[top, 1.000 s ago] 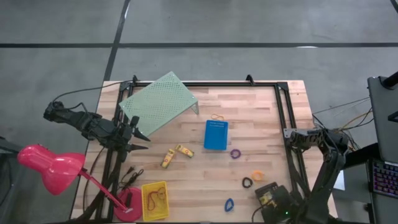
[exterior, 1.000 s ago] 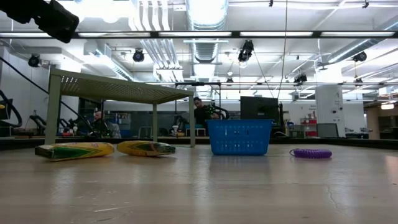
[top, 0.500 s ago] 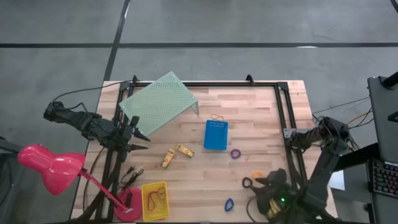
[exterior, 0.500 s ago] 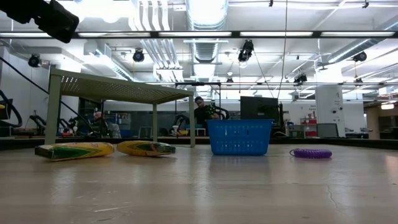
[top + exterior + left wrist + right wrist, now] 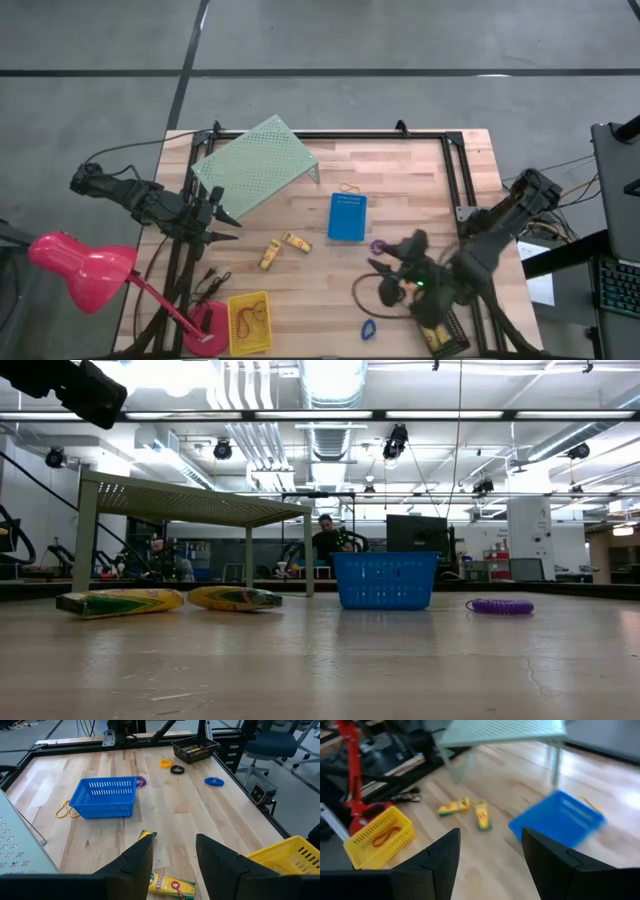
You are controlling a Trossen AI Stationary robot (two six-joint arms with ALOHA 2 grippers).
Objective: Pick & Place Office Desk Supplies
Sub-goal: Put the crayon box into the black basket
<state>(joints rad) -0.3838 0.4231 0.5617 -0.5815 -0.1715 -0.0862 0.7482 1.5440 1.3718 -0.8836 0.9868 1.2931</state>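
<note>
Two yellow crayon boxes (image 5: 270, 253) (image 5: 295, 242) lie flat on the wooden table left of the blue bin (image 5: 347, 216). A tan rubber band (image 5: 348, 188) lies behind that bin, and a purple ring (image 5: 379, 246) lies to its right. A blue ring (image 5: 368, 329) lies near the front edge. The left wrist view shows an orange ring (image 5: 165, 763) and a black ring (image 5: 177, 769). My right gripper (image 5: 370, 282) (image 5: 490, 855) hangs open above the table's front right part, pointing left at the boxes (image 5: 454, 806). My left gripper (image 5: 228, 215) (image 5: 172, 855) waits open at the left edge.
A pale green perforated riser (image 5: 255, 163) stands at the back left. A yellow bin (image 5: 248, 322) holding a rubber band sits at the front left beside a pink lamp (image 5: 85, 270). A black bin (image 5: 195, 749) stands at the front right. A black frame borders the table.
My right gripper has risen from the front right corner beside the black bin. It has swung toward the table's middle while rolling its wrist, and now points leftward, still open. Nothing on the table has moved.
</note>
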